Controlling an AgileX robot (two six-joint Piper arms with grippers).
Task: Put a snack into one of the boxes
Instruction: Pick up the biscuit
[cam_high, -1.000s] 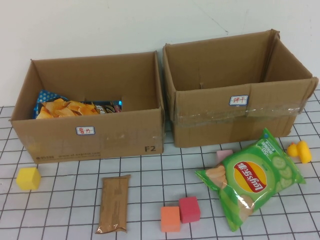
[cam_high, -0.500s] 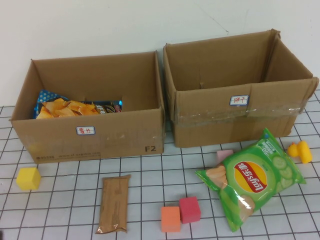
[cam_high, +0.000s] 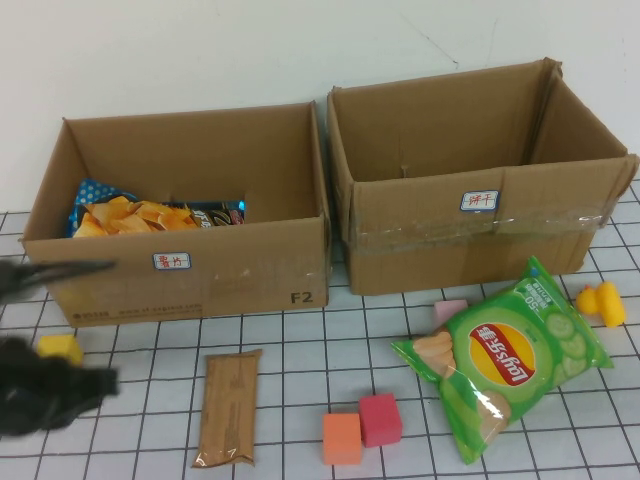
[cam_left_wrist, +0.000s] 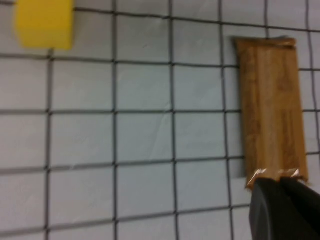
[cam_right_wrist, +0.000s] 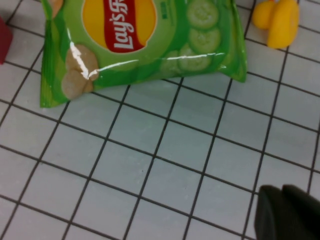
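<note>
A brown snack bar (cam_high: 227, 407) lies flat in front of the left cardboard box (cam_high: 190, 275); it also shows in the left wrist view (cam_left_wrist: 272, 107). A green Lay's chip bag (cam_high: 505, 355) lies in front of the right cardboard box (cam_high: 480, 235) and shows in the right wrist view (cam_right_wrist: 145, 40). The left box holds a blue-and-orange chip bag (cam_high: 140, 215). My left gripper (cam_high: 95, 382) is at the left edge of the high view, left of the bar. In its wrist view (cam_left_wrist: 280, 182) it is shut, empty, above the bar's near end. My right gripper (cam_right_wrist: 282, 189) is shut, empty, over bare table near the Lay's bag.
A yellow cube (cam_high: 62, 346) sits by my left arm, also in the left wrist view (cam_left_wrist: 45, 22). An orange cube (cam_high: 341, 438), a red cube (cam_high: 379, 418), a pink cube (cam_high: 449, 310) and a yellow duck (cam_high: 600, 302) lie around the Lay's bag.
My left arm has come into the high view from the left edge and now partly covers the yellow cube. The snacks and boxes have not moved.
</note>
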